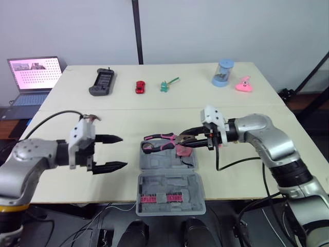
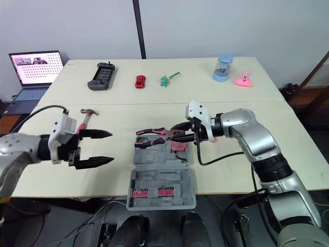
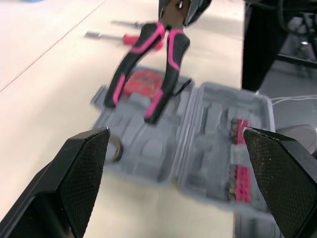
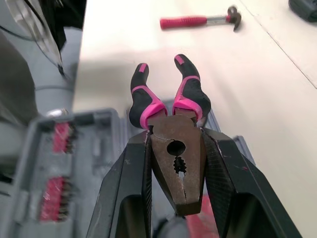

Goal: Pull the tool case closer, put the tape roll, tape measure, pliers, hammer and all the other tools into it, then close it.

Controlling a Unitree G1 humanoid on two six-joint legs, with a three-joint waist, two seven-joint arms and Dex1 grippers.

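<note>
The left gripper (image 1: pixel 122 151) was held wide and empty, left of the open tool case (image 1: pixel 169 183). Above its far half the pliers (image 1: pixel 160 139) were clamped by the head in the right gripper (image 1: pixel 190 142); level lowering into a recess was advised.
</note>
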